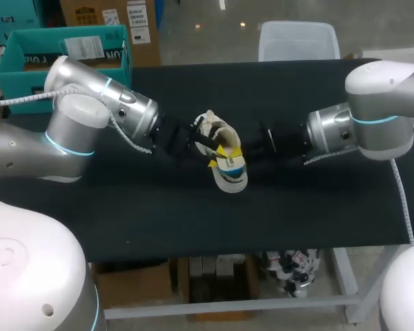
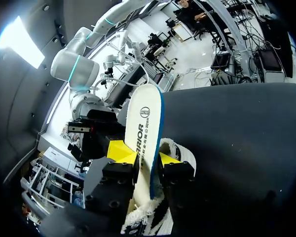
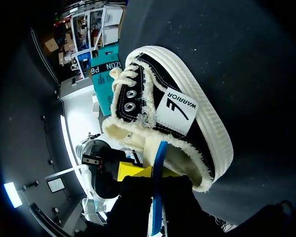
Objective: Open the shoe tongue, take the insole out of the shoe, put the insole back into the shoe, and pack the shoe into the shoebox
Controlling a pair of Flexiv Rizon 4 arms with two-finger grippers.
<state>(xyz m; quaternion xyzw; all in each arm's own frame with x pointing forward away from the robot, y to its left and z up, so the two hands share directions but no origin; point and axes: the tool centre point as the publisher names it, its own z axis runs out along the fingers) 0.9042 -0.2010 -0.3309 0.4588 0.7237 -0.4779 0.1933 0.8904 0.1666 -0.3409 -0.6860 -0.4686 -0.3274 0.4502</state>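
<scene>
A black canvas shoe (image 1: 222,153) with a white sole lies mid-table, opening towards my right arm; the right wrist view shows its side (image 3: 173,106). A white insole with a blue edge (image 2: 144,129) stands out of it. My right gripper (image 1: 250,156) is shut on the insole's edge (image 3: 158,163), just at the shoe's opening. My left gripper (image 2: 147,155) is at the shoe's opening too. Its fingers stand slightly apart on either side of the insole, open. The teal shoebox (image 1: 27,58) sits on the table's far left corner.
The black table (image 1: 90,207) has bare room in front of the shoe and to both sides under the arms. Both arms come in low, meeting at the shoe in the middle.
</scene>
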